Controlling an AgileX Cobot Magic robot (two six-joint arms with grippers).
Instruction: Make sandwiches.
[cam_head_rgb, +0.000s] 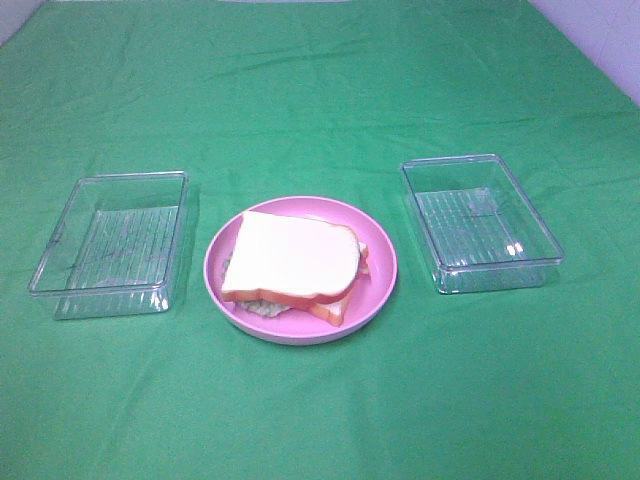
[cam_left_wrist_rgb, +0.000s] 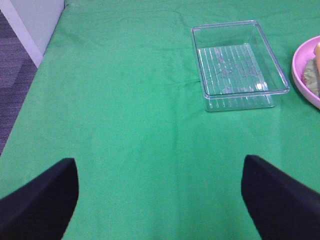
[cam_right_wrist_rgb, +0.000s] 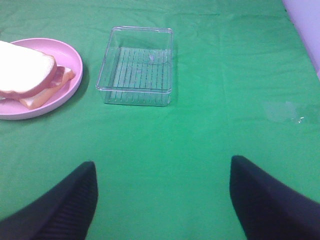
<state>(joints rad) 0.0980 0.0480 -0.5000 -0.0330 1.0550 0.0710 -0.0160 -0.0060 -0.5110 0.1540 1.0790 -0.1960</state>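
The sandwich (cam_head_rgb: 295, 262), white bread slices with orange-brown crust stacked over pale green lettuce (cam_head_rgb: 258, 306) and a reddish strip of bacon (cam_right_wrist_rgb: 59, 76), sits on the round pink plate (cam_head_rgb: 380, 270) in the middle of the green-covered surface (cam_head_rgb: 320, 410), between two clear plastic trays (cam_head_rgb: 110, 240) (cam_head_rgb: 480, 222) that stand apart from it. The left end effector (cam_left_wrist_rgb: 160, 197) and the right end effector (cam_right_wrist_rgb: 162, 200) both hang over bare cloth with their dark fingers spread wide, holding nothing.

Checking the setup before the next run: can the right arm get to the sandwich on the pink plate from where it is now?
Probably yes. The right gripper is open over bare green cloth, and the sandwich lies uncovered on the pink plate, beside the clear tray, not behind it.
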